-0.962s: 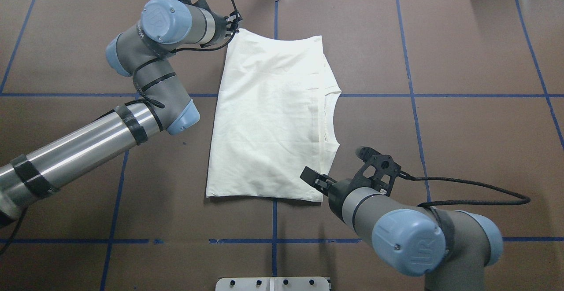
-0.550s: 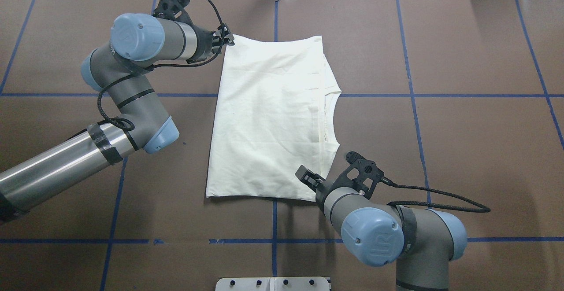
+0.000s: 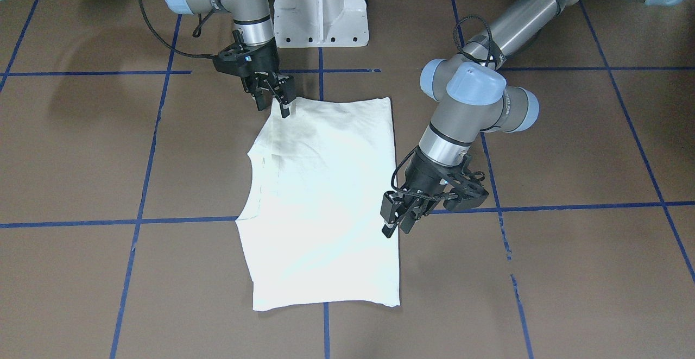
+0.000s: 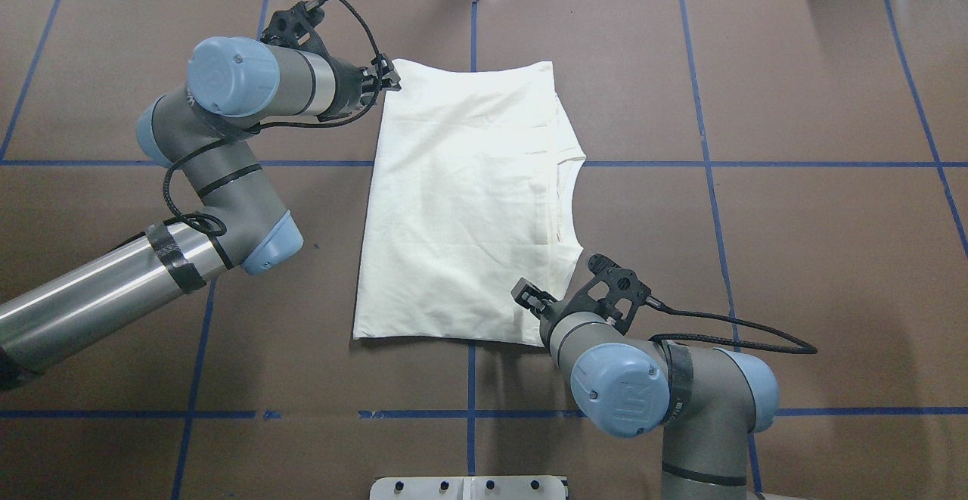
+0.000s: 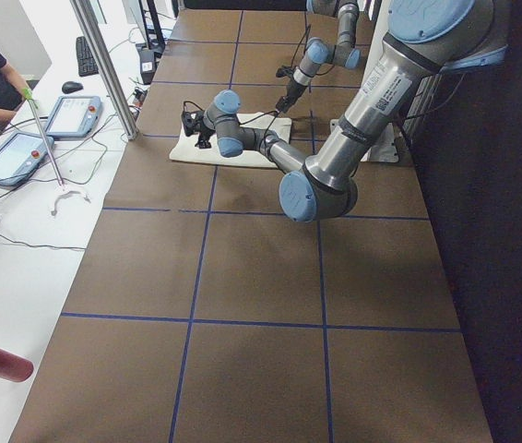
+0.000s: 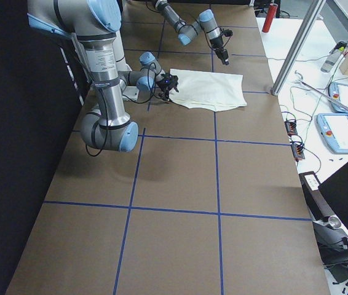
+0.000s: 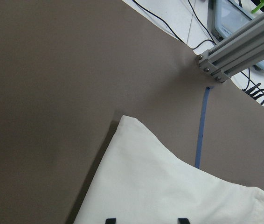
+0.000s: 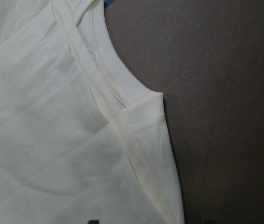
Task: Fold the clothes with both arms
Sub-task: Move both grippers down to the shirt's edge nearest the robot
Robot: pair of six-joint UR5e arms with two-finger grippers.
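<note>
Cloth first: one cream-white long-sleeved cotton T-shirt [image 4: 461, 197] lies folded into a tall oblong, plain side up, flat on the brown counter [image 4: 794, 243], which is marked with blue tape lines [image 4: 703, 91]. Its curved neckline [image 8: 118, 88] shows along the edge on the robot's right. The grey-silver left arm [image 4: 227, 137] reaches to the shirt's far left corner. Its black two-finger left tool [image 4: 386, 76] hangs above the cloth there, and the wrist view shows its fingertips [image 7: 110, 220] spread apart with nothing between them. The right arm [image 4: 681, 394] bends in from the near side, and the right tool [image 4: 525, 299] sits over the near right corner of the shirt, its fingertips [image 8: 93, 221] likewise spread wide; whether they touch the cloth I cannot tell. A white pedestal [image 3: 320, 11] stands on the robot's side of the counter, well apart from the shirt
</note>
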